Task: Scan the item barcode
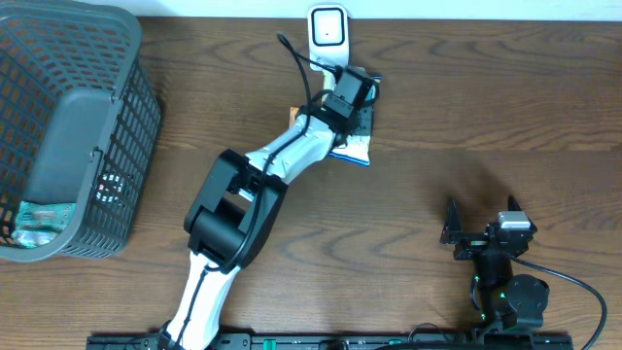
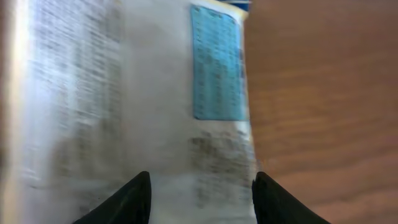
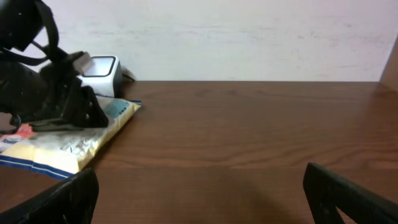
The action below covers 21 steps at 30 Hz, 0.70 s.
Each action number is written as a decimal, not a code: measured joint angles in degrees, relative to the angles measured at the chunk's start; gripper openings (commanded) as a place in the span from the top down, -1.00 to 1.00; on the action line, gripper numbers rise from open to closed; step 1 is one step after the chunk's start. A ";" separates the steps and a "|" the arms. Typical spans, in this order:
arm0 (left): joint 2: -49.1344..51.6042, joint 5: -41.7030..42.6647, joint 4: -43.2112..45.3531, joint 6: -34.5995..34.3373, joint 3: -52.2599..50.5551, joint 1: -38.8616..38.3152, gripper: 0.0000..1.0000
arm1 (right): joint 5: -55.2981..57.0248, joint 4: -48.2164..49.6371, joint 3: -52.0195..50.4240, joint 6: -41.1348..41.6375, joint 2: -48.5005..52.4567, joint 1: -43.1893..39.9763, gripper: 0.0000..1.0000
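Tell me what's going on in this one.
The left claw hangs over a packet that lies flat on the table just in front of the white scanner. Its fingers are apart and not gripping. The right claw sits wide open, off to the side and holding nothing. A grey basket stands on the left.

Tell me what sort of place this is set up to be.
Likely a mock shop checkout on a wooden table: a white barcode scanner stands at the far edge, a grey mesh shopping basket sits at one side, and a snack packet lies before the scanner.
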 measured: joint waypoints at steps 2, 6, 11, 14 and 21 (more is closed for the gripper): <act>0.00 1.03 -0.50 0.00 0.00 -1.38 -0.04 | 0.00 -0.02 0.00 0.00 0.00 0.00 -0.99; 0.00 2.82 -1.05 -0.02 0.00 -4.98 -0.04 | 0.00 0.00 0.00 0.00 0.00 0.00 -0.98; -0.13 3.69 -1.18 -0.02 -0.02 -7.93 -0.03 | 0.00 0.00 0.00 0.00 0.00 0.00 -0.99; -1.55 1.14 -1.88 0.04 -0.02 -7.06 -0.04 | 0.00 0.00 0.00 0.00 0.00 0.00 -0.99; -7.15 -2.45 -1.90 1.53 -0.02 -1.92 -0.04 | 0.00 0.00 0.00 0.00 0.00 0.00 -0.99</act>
